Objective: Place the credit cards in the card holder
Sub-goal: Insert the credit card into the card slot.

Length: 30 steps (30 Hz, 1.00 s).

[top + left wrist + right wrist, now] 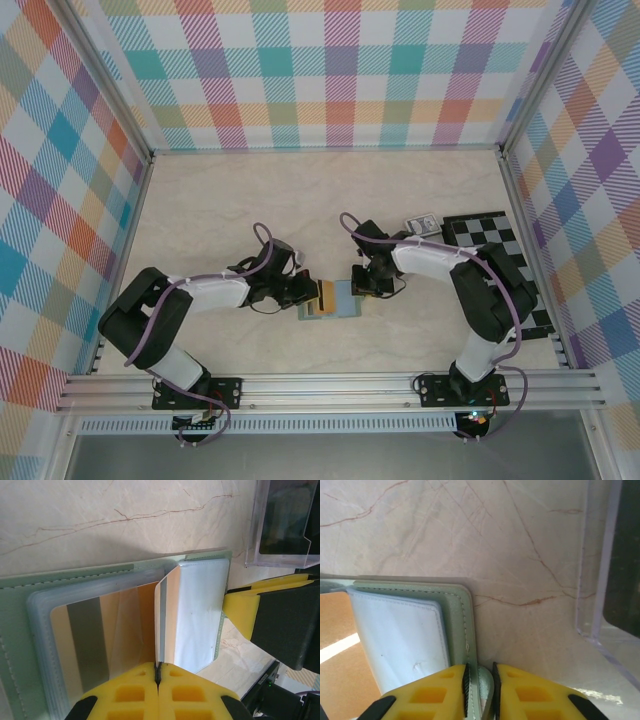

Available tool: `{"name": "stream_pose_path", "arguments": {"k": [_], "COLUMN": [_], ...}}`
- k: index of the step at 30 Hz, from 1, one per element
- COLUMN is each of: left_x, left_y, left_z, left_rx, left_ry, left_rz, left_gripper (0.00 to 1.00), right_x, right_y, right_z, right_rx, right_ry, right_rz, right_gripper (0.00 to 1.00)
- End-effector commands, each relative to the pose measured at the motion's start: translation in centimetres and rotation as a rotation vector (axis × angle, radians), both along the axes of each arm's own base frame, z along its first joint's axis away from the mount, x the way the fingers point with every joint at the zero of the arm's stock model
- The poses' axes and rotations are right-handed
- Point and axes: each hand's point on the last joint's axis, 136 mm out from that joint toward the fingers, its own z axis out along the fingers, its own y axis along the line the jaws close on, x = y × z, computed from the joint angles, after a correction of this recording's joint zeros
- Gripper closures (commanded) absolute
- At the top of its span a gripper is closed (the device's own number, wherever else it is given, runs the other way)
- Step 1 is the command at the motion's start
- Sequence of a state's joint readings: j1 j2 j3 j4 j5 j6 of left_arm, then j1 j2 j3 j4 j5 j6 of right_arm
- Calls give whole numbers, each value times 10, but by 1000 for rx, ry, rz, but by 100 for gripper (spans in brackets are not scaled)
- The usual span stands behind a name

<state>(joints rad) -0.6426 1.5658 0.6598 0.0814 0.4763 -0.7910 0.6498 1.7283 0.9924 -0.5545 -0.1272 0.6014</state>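
The sage-green card holder lies open on the table between both arms, its pale blue-grey sleeves facing up. My left gripper is shut on an orange-yellow credit card that stands on edge over the holder's fold. Another orange-yellow card with a grey stripe lies flat under the clear sleeves on the holder's left half. My right gripper is closing on the holder's green rim and snap tab, at the right side. In the top view the left gripper and right gripper flank the holder.
A clear plastic box stands on the table just beyond the holder, close to the right gripper's finger. The black-and-white checkerboard lies at the right, with a white-and-blue card pack at its far left corner.
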Motion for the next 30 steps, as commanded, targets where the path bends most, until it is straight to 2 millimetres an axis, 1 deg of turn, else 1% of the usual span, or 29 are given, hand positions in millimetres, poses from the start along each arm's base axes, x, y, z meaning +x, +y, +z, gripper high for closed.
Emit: {"name": "stream_pose_path", "arguments": {"k": [1,4,8,11,13,16,21,24,26,30], "left_x": [-6,-6,-5,-8,-8,-12,-24,-27,-22,-17], "left_y": [-9,-8,-13,-8,-9,-14,-14,-13,-14,-23], "left_z": [-5,-4,-3,-6,-5,-3,-6,-8,-10,-13], "left_rx": [18,53,41,74,70,51,61,75,84,65], "left_ry": [-2,-26,-28,-31,-40,-43,4,21,15,37], "left_rz": [-51,-68,-92,-100,-107,-159,-224,-247,-228,-215], "left_gripper": [100,100,100,100,100,100,100,100,100,100], "right_x": [-8,-9,-10,-9,-9,-9,-9,-9,-8,-9], "right_y": [11,10,12,10,11,13,11,10,11,12], "right_z": [6,5,4,3,3,5,5,3,3,3], "right_rx": [65,60,70,62,65,78,66,60,64,67], "right_ry": [15,17,22,20,20,19,15,18,16,21], "right_rz": [13,11,9,5,7,10,12,12,9,12], "right_gripper": [81,82,82,82,83,84,85,86,86,86]}}
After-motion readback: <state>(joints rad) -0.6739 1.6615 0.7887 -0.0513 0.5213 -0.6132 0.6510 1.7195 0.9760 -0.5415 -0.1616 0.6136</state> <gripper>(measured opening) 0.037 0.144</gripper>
